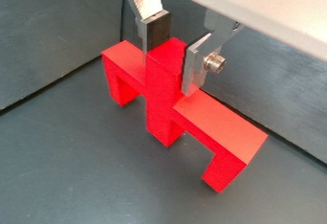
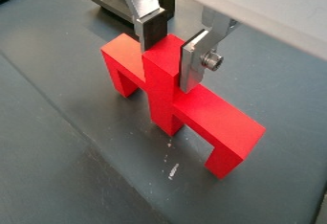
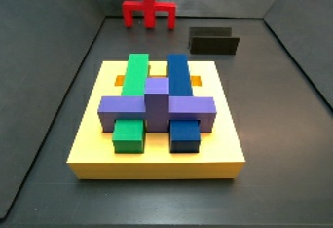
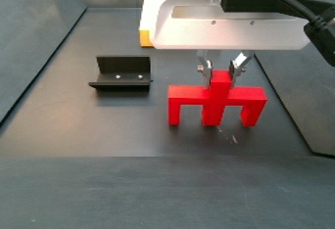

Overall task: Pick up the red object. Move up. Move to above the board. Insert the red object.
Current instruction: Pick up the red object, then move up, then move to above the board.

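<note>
Wrist views: gripper fingers clamp red object post, legs on floor; no writing visible.

Even, soft light is falling from above in all 4 views. The dull dark grey bench is showing faint sheen without harsh glare. The hand, straddling the bright red blocky piece, is looking sharp; shadows are staying weak.
</note>
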Robot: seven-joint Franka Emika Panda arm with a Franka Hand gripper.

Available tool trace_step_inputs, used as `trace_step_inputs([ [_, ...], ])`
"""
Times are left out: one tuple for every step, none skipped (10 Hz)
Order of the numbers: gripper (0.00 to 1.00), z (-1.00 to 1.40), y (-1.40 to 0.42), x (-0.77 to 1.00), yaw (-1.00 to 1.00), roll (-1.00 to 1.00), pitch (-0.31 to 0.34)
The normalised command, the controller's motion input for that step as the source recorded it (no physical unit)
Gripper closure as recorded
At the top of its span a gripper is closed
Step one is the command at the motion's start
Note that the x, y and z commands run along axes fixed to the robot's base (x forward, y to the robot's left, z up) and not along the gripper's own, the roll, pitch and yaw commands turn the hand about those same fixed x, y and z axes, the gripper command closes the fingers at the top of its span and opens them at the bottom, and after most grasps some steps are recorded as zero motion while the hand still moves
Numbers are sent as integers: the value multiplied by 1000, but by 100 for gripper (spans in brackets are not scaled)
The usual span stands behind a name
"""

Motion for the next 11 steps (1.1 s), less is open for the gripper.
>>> trace_step_inputs([
  [100,0,0,0,0,0,0],
  [100,833,0,0,0,0,0],
  [100,778,16,-58,15,-5,35],
  [100,550,9,-72,9,17,58],
  [100,263,6,-22,11,57,45],
  [100,1400,0,0,0,0,0],
  [100,1400,-1,3,-13,-18,-8],
  [100,1400,-11,-70,-1,2,31],
  [100,1400,-10,-49,7,8,25],
  [100,740,9,43,0,-14,65],
  [100,374,4,46,-2,-4,95],
])
